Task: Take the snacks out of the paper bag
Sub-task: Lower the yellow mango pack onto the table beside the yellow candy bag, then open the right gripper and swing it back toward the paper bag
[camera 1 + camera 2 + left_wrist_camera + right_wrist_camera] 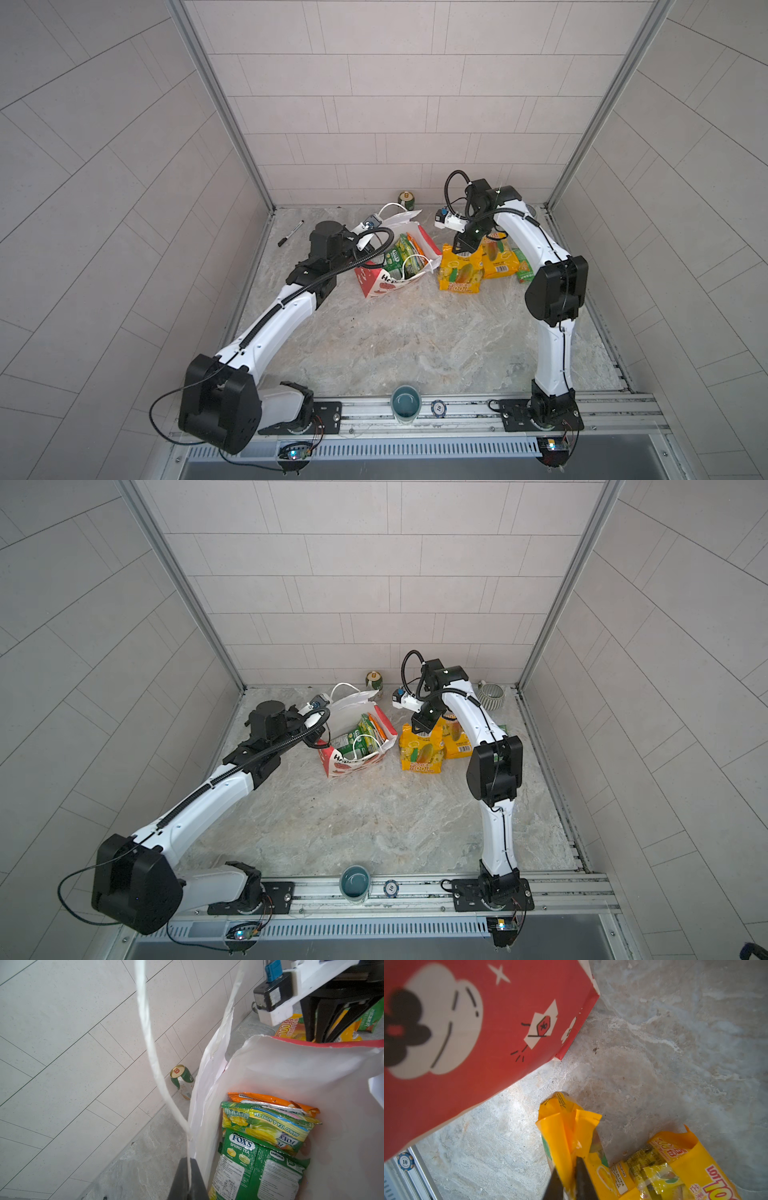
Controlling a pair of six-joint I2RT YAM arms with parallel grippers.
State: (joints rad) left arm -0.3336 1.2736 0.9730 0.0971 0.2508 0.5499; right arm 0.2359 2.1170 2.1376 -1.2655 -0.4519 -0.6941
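On the tabletop (395, 340), three snacks (500, 257) out, three in the paper bag (390, 286); left gripper (188, 1162) clamps its handle (145, 1022), right gripper (568, 1165) a yellow packet (459, 270).

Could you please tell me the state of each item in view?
Paper bag: open, three packets inside.
Left gripper: shut on the bag's handle.
Right gripper: astride a yellow packet's top edge; grip unclear.
Second yellow packet, green packet: lying on the table.
Can: upright.
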